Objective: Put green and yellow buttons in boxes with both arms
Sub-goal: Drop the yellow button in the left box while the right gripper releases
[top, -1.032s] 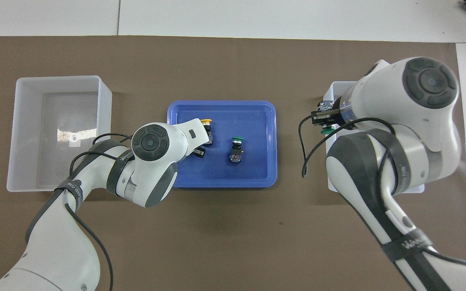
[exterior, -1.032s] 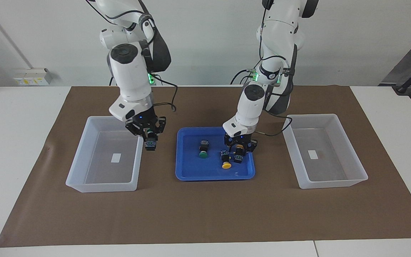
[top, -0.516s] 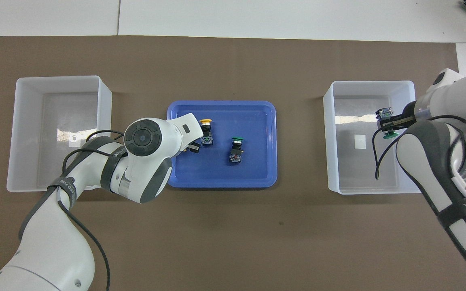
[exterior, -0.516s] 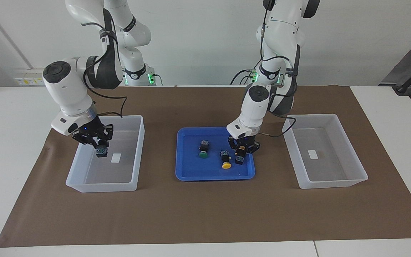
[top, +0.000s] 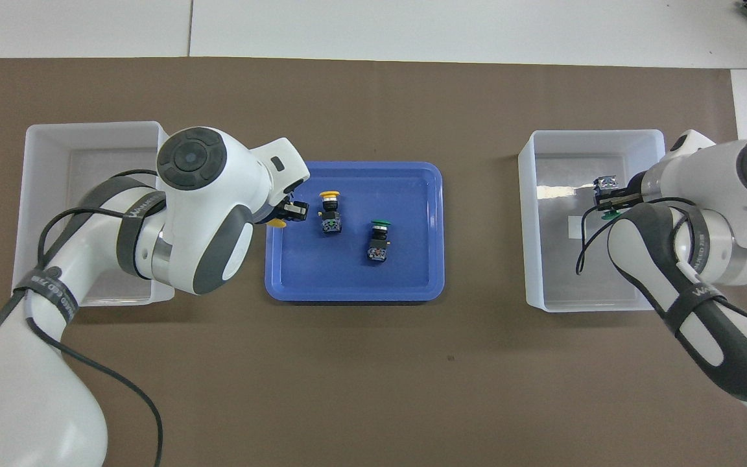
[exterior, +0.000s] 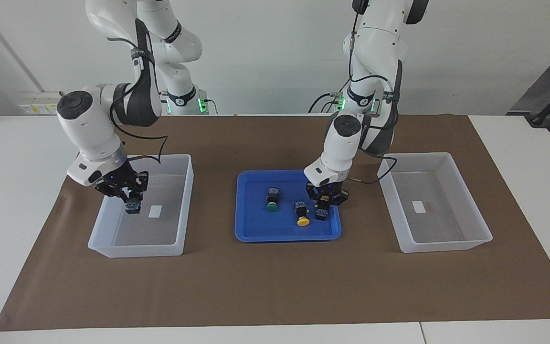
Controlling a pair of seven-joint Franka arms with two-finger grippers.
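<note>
Right gripper (exterior: 128,200), clamped on green button (top: 609,214), now low inside box (exterior: 186,165) at right arm's end; a second ago at its rim. Release looks next.

Left gripper (exterior: 326,197) just closed on yellow button (top: 277,222) in tray (exterior: 244,229); lift under way. Two buttons lie loose in tray. Other box (exterior: 447,160) holds nothing.

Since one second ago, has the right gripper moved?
Yes. The right gripper, shut on a green button, went from beside the box to over it.
</note>
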